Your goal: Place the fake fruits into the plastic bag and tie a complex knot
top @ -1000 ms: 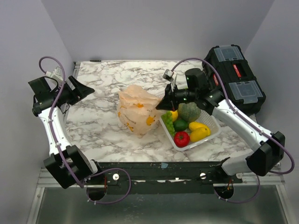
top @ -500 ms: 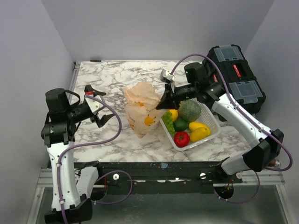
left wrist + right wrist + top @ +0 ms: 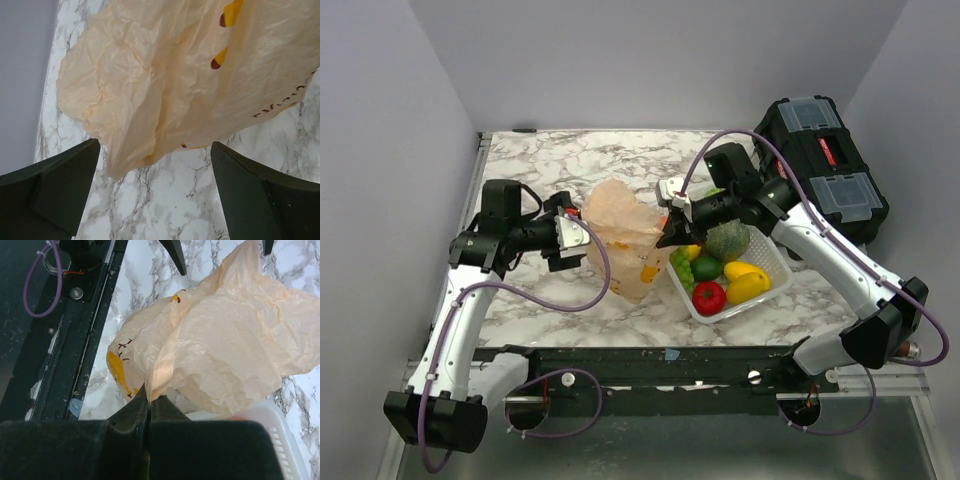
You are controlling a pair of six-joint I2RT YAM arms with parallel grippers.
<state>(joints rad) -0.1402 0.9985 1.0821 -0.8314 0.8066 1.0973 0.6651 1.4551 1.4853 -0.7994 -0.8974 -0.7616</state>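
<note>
Crinkly pale-orange plastic bag: edge pinched by the clenched right gripper, likely to hold it up. Left gripper: fingers spread wide and empty, flanking the bag's opposite side.

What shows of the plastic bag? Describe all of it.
The plastic bag is thin, crinkled, translucent pale peach, printed with yellow and dark-red marks and dark lettering. It stands bunched on the marble table, just left of the white basket. The right gripper has its jaws shut on a fold at its right side; the left gripper, jaws open, frames its left edge, apparently not touching. No knot shows.
</note>
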